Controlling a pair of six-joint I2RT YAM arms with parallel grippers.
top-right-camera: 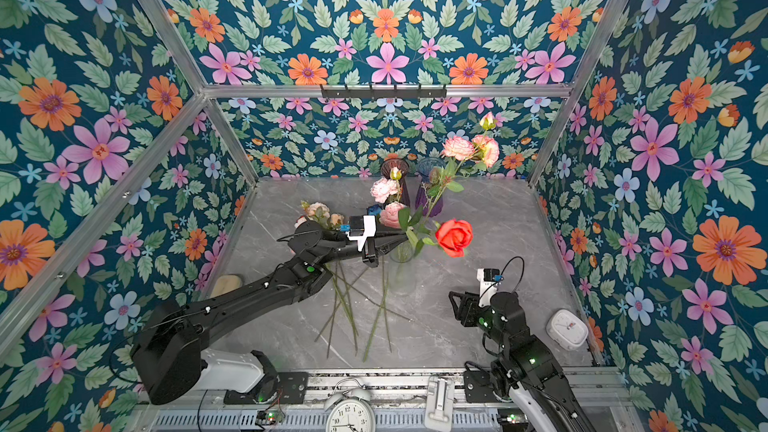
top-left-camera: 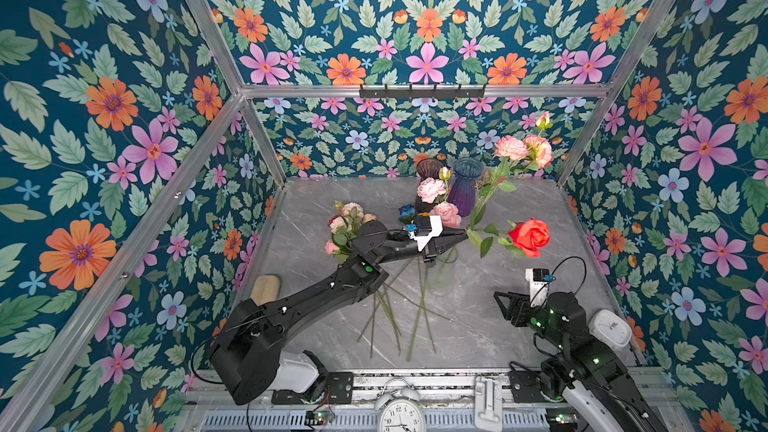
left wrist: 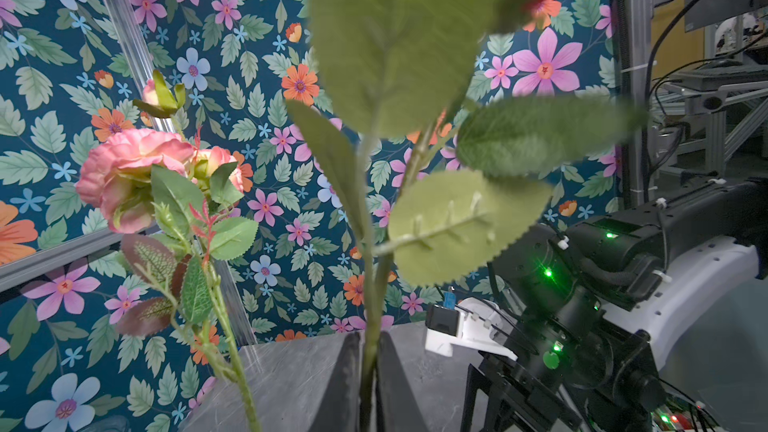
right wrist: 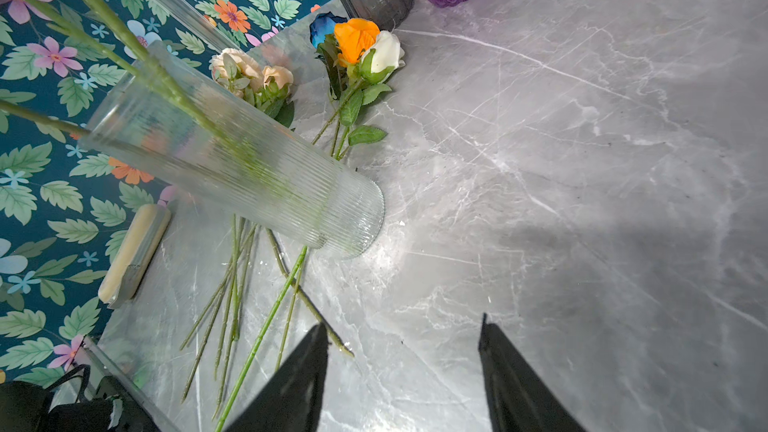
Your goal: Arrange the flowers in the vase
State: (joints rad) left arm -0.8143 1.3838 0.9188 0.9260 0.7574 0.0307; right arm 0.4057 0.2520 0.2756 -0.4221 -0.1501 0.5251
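A clear ribbed glass vase [right wrist: 249, 168] stands mid-table, faint in both top views [top-left-camera: 442, 268] [top-right-camera: 401, 253]. Green stems lean out of its mouth, and one carries pale pink ruffled flowers [top-left-camera: 525, 149] [left wrist: 120, 172]. My left gripper [top-left-camera: 465, 235] [top-right-camera: 405, 235] [left wrist: 370, 336] hovers over the vase mouth. The stem [left wrist: 372, 305] of a red rose [top-left-camera: 530, 236] [top-right-camera: 455, 236] runs between its fingers, which are nearly closed around it. More flowers lie on the table: peach ones [right wrist: 249, 70] [top-left-camera: 349, 218] and orange, white and blue roses [right wrist: 361, 41]. My right gripper [top-left-camera: 500, 305] [top-right-camera: 453, 303] [right wrist: 401, 326] is open and empty at front right.
A purple vase [top-left-camera: 465, 189] and a smoky dark vase [top-left-camera: 428, 170] stand at the back. Loose stems [top-left-camera: 386, 313] fan toward the front edge. A beige block [top-left-camera: 265, 288] lies at the left wall, a white clock [top-left-camera: 611, 328] at right, an alarm clock [top-left-camera: 401, 413] in front.
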